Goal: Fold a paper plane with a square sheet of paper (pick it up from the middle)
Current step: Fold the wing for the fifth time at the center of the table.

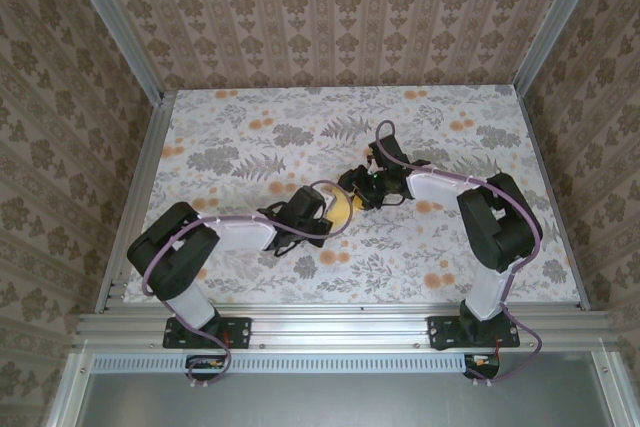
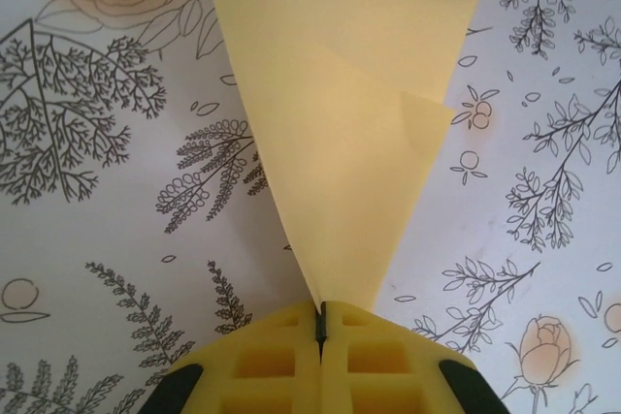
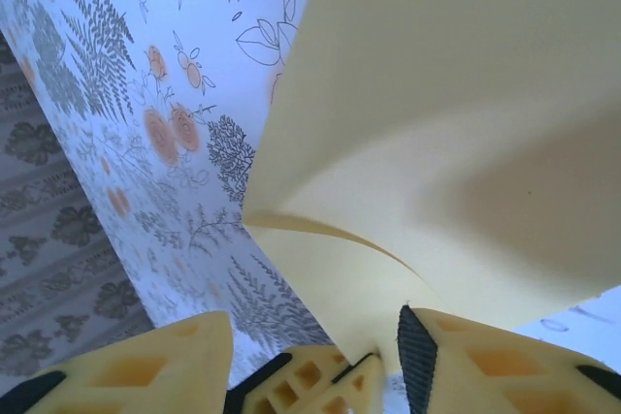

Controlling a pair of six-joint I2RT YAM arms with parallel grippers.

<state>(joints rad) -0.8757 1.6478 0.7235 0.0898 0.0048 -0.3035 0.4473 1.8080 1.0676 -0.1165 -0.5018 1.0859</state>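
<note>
We identify this site as a robotics test cell in a laboratory. An aluminium profile frame (image 1: 340, 325) runs along the near edge of the counter (image 1: 250, 137) and rises at its far corners. Wallpaper panels (image 1: 330, 7) stand behind and beside the counter as mock walls, and a floral print covers the counter. The left arm (image 1: 230, 232) and right arm (image 1: 490, 217), both cabled, are bolted at the counter's near edge.

overhead: paper (image 1: 343, 209) mostly hidden | left wrist: top cut off | right wrist: top, right cut off
</note>
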